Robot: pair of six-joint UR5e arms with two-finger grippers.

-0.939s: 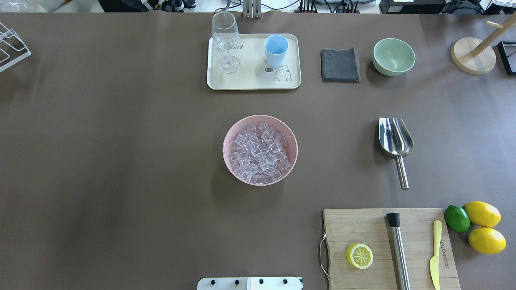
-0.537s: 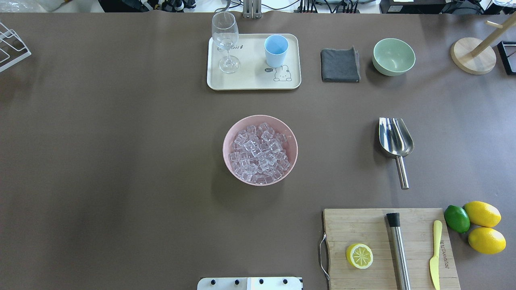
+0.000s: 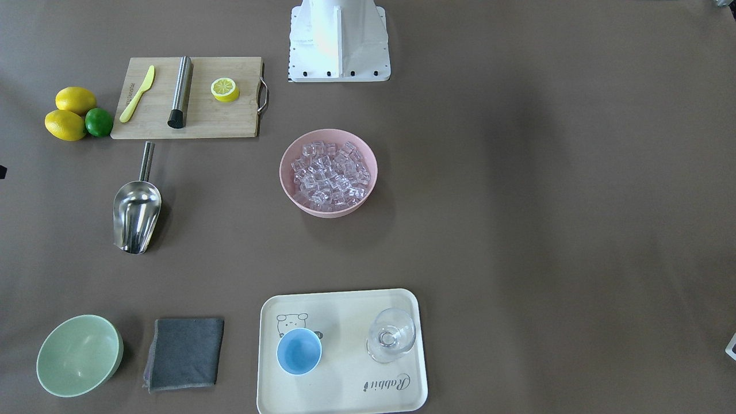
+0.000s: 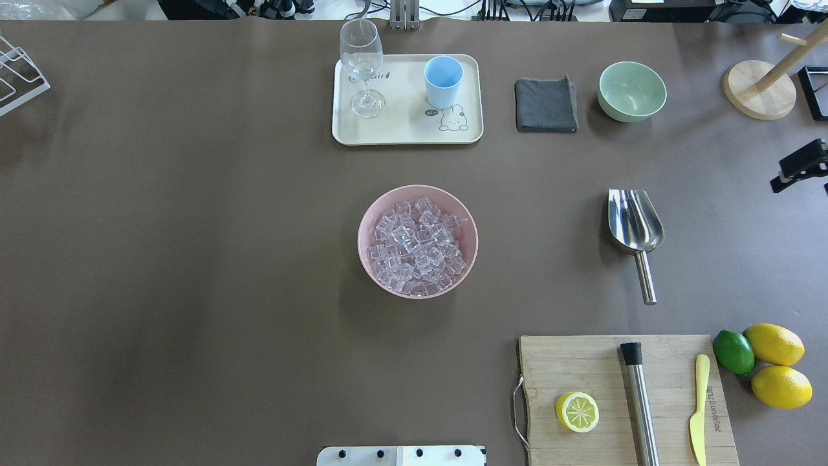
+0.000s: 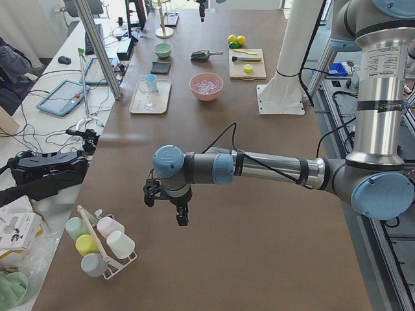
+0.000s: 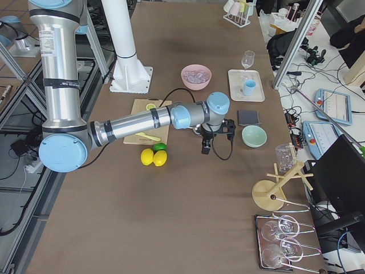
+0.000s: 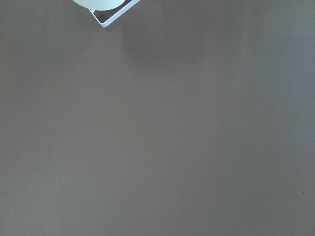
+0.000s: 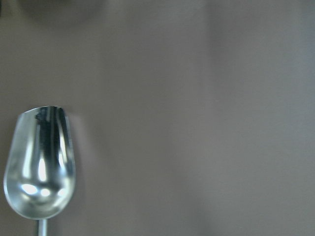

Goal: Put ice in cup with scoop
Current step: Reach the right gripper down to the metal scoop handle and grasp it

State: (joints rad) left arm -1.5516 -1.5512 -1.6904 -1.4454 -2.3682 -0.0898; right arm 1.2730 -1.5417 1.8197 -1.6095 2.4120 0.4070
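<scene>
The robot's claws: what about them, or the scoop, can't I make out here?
Left gripper: only in the left side view, small and dark; open or shut unclear.
Right gripper: cut off by the overhead view's right edge; open or shut unclear.
Scoop: handle cut off by the right wrist view's bottom edge.

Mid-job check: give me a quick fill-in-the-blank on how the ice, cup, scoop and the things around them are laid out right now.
1. The ice sits piled in the ____ bowl.
2. The cup stands on the tray beside the ____.
3. The scoop lies empty, its handle pointing toward the ____.
4. The steel rod lies between the halved lemon and the yellow ____.

Missing words: pink; wine glass; cutting board; knife.
</scene>
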